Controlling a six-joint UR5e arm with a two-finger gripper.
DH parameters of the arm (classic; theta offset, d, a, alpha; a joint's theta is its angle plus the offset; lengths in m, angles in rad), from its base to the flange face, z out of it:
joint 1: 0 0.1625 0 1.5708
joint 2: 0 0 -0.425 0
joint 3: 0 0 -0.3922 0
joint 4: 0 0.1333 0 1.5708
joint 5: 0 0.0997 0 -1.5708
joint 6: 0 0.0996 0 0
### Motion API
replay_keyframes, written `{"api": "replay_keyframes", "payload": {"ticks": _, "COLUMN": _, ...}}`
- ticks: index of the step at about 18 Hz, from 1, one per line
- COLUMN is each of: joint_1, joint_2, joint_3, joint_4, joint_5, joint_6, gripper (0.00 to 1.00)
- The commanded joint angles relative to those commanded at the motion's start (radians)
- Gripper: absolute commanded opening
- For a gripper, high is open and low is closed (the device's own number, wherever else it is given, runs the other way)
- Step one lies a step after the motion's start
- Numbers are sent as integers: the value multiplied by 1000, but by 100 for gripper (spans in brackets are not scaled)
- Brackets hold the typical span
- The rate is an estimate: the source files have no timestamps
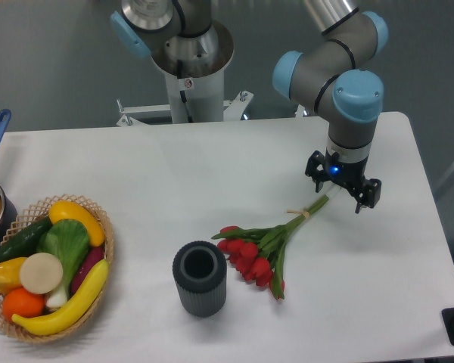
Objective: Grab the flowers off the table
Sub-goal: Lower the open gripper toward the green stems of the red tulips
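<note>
white table (pixel 174 174) before a grey wall — the flowers (pixel 263 248) lie flat right of centre, stem ends beneath the gripper (pixel 342 193), jaws apart well above them; ribbed grey cup (pixel 200 278) nearby.

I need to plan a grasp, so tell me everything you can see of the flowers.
The flowers are a small bunch of red tulips with green stems and leaves, tied by a pale band near the stem ends. They lie flat on the table, blooms toward the dark cylinder, stems reaching under the end effector.
</note>
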Motion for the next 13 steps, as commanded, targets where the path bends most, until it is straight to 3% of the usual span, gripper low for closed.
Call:
{"api": "replay_keyframes", "payload": {"ticks": 9, "joint_1": -64, "joint_2": 11, "joint_3": -26, "joint_4": 14, "joint_5": -3, "joint_6": -55, "gripper": 100}}
{"api": "replay_keyframes", "payload": {"ticks": 13, "joint_1": -68, "joint_2": 0, "joint_3": -118, "joint_4": 47, "joint_5": -5, "joint_6": -69, "gripper": 100}}
